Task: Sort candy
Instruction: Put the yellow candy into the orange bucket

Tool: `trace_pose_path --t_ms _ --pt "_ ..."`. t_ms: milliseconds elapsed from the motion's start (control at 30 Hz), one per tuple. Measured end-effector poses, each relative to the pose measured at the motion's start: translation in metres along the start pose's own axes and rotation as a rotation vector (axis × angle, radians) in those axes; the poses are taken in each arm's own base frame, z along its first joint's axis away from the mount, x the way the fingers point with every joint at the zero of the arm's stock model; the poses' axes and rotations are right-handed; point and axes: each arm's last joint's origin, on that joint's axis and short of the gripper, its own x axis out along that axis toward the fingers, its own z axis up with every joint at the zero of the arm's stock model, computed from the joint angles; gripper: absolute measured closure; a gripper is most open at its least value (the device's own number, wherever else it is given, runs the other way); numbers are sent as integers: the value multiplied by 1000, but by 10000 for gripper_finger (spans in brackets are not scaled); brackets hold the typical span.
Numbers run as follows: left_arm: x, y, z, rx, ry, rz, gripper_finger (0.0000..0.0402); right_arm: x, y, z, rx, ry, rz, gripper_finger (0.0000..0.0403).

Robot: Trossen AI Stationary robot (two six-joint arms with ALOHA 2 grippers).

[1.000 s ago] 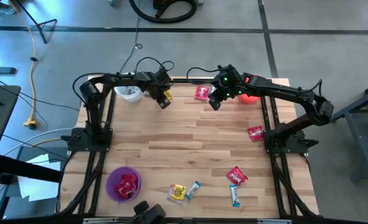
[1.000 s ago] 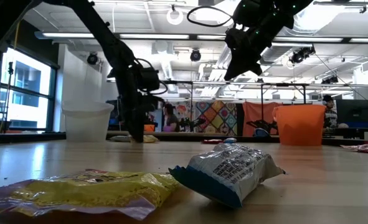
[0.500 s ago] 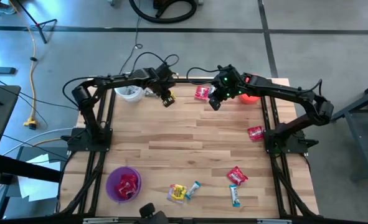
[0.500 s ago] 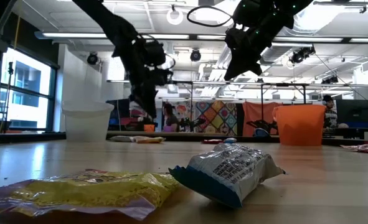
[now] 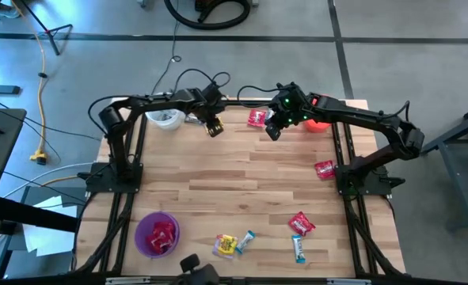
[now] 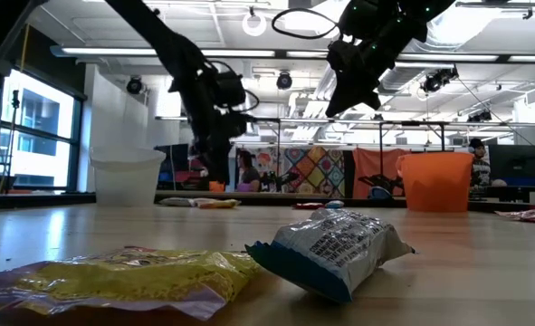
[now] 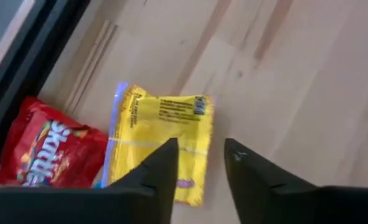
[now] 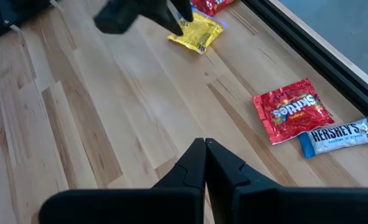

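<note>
A yellow candy packet (image 7: 162,140) lies flat on the wood near the table's far edge, beside a red packet (image 7: 47,152); it also shows in the right wrist view as the yellow packet (image 8: 196,32). My left gripper (image 7: 199,155) hangs open above it, clear of the table (image 6: 217,172), by the white bucket (image 5: 164,119). My right gripper (image 8: 203,149) is shut and empty, held high (image 6: 335,104) near the orange bucket (image 5: 317,123). A red Skittles packet (image 8: 292,115) and a blue Hershey's bar (image 8: 339,137) lie flat ahead of it.
A purple bucket (image 5: 157,234) holding red candy stands at the near left. Loose packets lie near the front edge: yellow (image 5: 226,245), blue (image 5: 245,240), red (image 5: 301,223), blue (image 5: 298,248). Another red one (image 5: 325,169) lies by the right arm's base. Bare wood fills the table's middle.
My left gripper has risen from the table top at the yellow packet and moved a little toward the table's right. The yellow packet has stayed lying on the wood. My right arm has kept still.
</note>
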Motion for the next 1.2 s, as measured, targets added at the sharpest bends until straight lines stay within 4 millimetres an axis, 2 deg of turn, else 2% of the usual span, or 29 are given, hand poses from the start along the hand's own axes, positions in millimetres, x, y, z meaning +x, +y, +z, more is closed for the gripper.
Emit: trace_pose_path --t_ms 200,300,467,600,800,967,1200 --pt "28 4 -6 -4 75 66 240 0 0 0 1 0 0 402" --pt "38 6 -10 -11 106 49 240 0 0 0 2 0 0 402" --pt "42 6 -10 -9 116 34 256 0 0 0 3 0 0 402" --pt "41 4 -9 -9 95 -1 297 0 0 0 3 0 0 402" --pt "41 5 -9 -23 78 -97 390 0 0 0 3 0 0 402" --pt "36 2 -8 -23 61 -143 398 0 0 0 3 0 0 402" --pt "5 -1 6 -80 -90 -280 401 0 1 3 -3 -26 5 402"
